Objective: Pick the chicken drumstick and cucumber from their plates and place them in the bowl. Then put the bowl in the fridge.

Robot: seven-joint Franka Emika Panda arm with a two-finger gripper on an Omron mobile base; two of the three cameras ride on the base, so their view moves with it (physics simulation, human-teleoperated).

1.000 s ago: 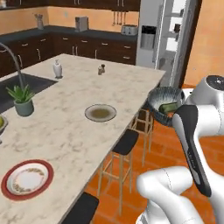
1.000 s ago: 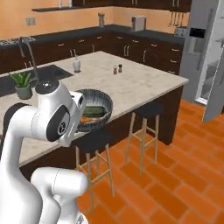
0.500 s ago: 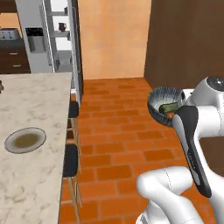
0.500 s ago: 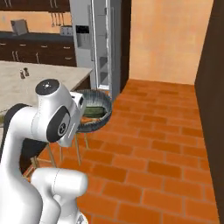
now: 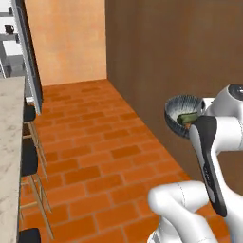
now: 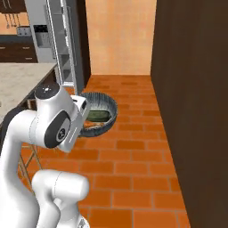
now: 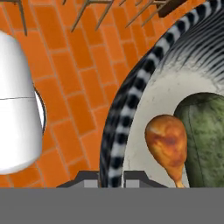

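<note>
Item, carried: the round dark grey bowl [image 6: 99,113] with ribbed outside and pale speckled inside, held up off the floor at the front of the white arm. We see its rim pinched between the closed jaws of the two-finger gripper [image 7: 110,178]; the clamp is tight on the bowl's edge.

Contents: the small golden-brown chicken drumstick [image 7: 168,144] with its pale bone end, lying just beside the short dark green cucumber [image 7: 205,140]; both rest inside the bowl. We judge the loading half of the task done.

Change noted: half a second ago the marble island and its stools sat broadly in both base views; now they have slid to the left edge and a dark brown wall [image 5: 175,57] takes up the right. We read this as the base turning, not the objects moving. The bowl keeps its place relative to the arm.

Destination: the tall grey stainless fridge [image 6: 55,42], door open, pale shelves showing, stands well apart across the orange brick floor [image 6: 133,147]. Delivery remains.
</note>
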